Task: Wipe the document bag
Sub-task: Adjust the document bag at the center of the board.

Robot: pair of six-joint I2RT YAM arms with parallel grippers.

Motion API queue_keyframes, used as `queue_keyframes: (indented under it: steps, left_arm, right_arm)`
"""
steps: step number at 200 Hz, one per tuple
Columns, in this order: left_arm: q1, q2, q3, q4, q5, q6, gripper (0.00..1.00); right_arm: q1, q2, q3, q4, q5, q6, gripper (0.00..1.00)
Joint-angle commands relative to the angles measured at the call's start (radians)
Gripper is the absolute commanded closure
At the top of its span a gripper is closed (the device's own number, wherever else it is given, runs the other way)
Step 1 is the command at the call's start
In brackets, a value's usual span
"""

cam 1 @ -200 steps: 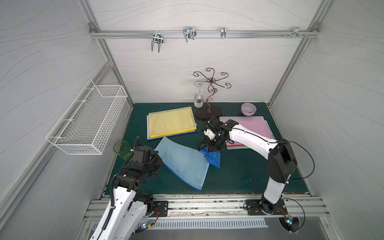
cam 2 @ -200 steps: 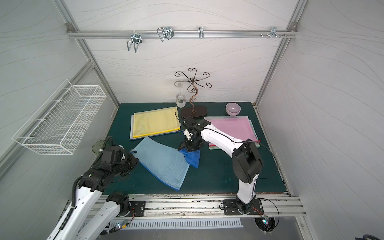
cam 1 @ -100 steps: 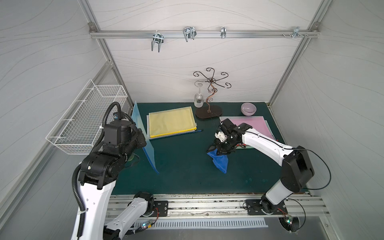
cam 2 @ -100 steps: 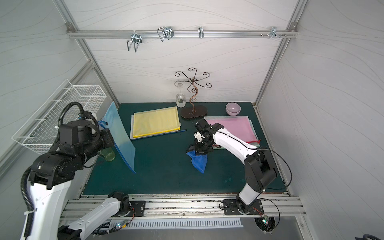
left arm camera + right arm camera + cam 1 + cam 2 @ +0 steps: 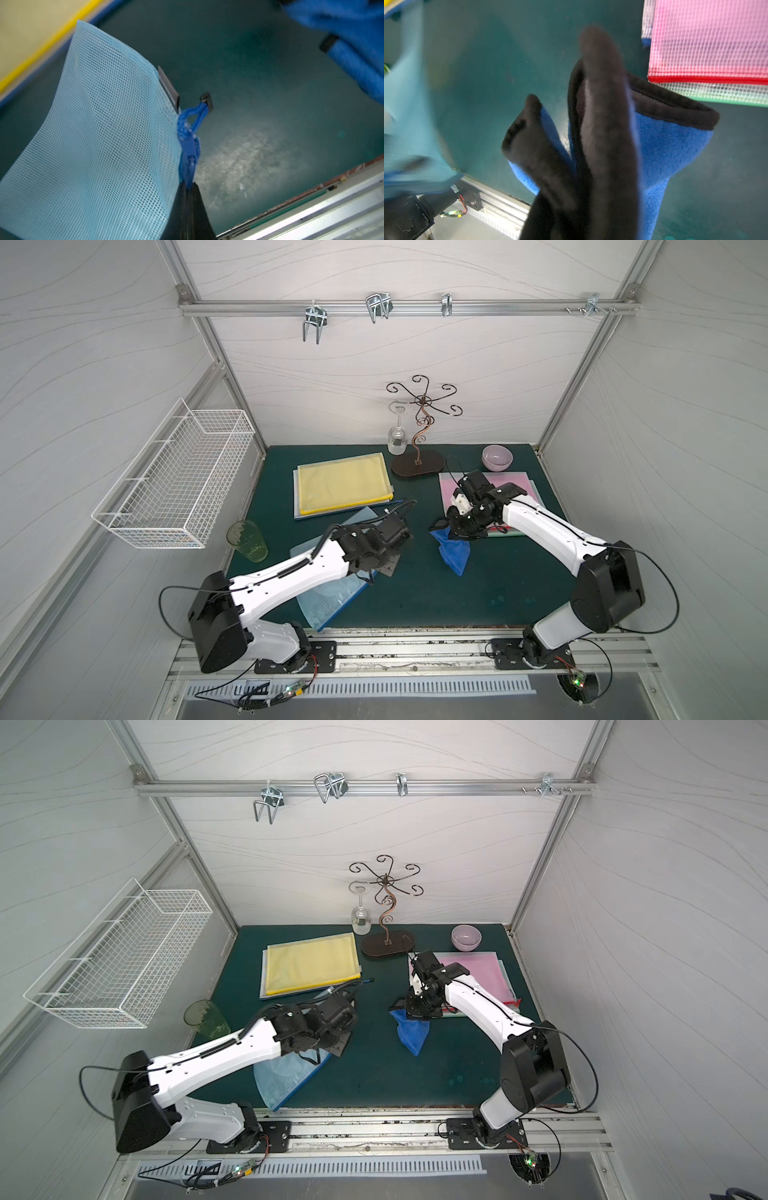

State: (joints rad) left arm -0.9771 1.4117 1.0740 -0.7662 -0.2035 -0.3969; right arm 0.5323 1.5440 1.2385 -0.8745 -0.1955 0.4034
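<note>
Left fingers (image 5: 199, 214) pinch blue mesh document bag (image 5: 104, 135) at zipper edge, sheet beyond tips; right gripper (image 5: 459, 529) clamps blue cloth (image 5: 455, 556).

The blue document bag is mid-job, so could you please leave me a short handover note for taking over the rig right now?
Left tool: shut on the blue bag at its zipper edge.
Right tool: shut on the cloth, which hangs from it.
Where: the bag is front-left on the mat, partly under the left arm. The cloth is mid-mat, apart from the bag.
Done: bag and cloth are both gripped.
Left: bring the cloth onto the bag and wipe it. There is no contact between them yet.
</note>
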Motion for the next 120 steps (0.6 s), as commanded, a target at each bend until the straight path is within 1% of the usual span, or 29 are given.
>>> queue_keyframes:
  steps: [1,25,45,61,85,120]
  left_arm:
    - [-0.030,0.050,-0.010,0.180,0.089,-0.005,1.00]
    - [-0.056,0.096,-0.027,0.265,0.141,0.044,1.00]
    - [-0.091,0.130,-0.007,0.280,0.166,0.101,1.00]
    - [-0.117,0.139,-0.014,0.336,0.195,0.131,1.00]
    - [-0.126,0.179,-0.012,0.392,0.265,0.159,1.00]
    - [-0.130,0.210,-0.013,0.415,0.281,0.172,1.00]
  right_arm:
    - [-0.002,-0.037,0.002,-0.019,0.021,0.006,1.00]
    - [-0.002,-0.053,-0.022,-0.020,0.025,0.009,1.00]
    - [-0.003,-0.079,-0.036,-0.026,0.066,0.018,1.00]
    - [-0.007,-0.101,-0.039,-0.033,0.102,0.024,1.00]
    - [-0.023,-0.121,-0.046,-0.033,0.125,0.028,1.00]
    - [-0.041,-0.121,-0.047,-0.029,0.121,0.023,1.00]
